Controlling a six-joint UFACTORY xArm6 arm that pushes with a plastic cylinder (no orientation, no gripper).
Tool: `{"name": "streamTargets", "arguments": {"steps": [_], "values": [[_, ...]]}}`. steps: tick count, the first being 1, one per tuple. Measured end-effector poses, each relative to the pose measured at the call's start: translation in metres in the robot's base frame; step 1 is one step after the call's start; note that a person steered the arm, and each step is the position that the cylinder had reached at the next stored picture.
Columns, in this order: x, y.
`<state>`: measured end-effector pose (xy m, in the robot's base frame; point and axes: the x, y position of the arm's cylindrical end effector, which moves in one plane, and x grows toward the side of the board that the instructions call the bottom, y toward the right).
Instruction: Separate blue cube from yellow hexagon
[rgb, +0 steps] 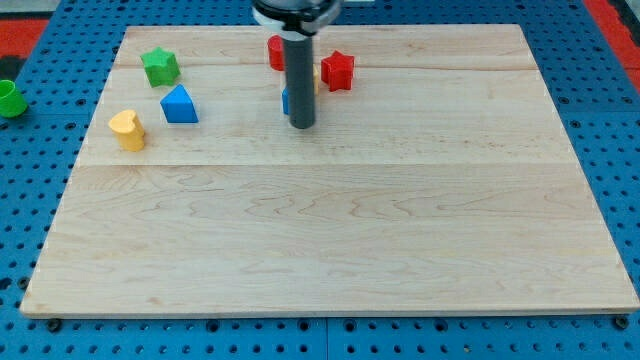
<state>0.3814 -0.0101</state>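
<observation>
My dark rod stands upright near the top middle of the wooden board (330, 230), and my tip (302, 125) rests on the wood. The blue cube (286, 100) is mostly hidden behind the rod, with only a sliver showing on the rod's left, just above my tip. A thin yellow sliver of the yellow hexagon (317, 80) shows on the rod's right edge, close to the cube. Whether the two blocks touch is hidden by the rod.
A red star (338, 70) lies right of the rod and another red block (275, 50) is partly hidden at its upper left. At the left are a green star (160, 67), a blue triangle (179, 104) and a yellow heart (128, 130). A green cylinder (8, 100) sits off the board.
</observation>
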Motion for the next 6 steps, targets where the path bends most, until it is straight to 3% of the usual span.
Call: {"name": "streamTargets", "arguments": {"steps": [3,6], "values": [[-0.004,0.022],[-0.004,-0.027]]}}
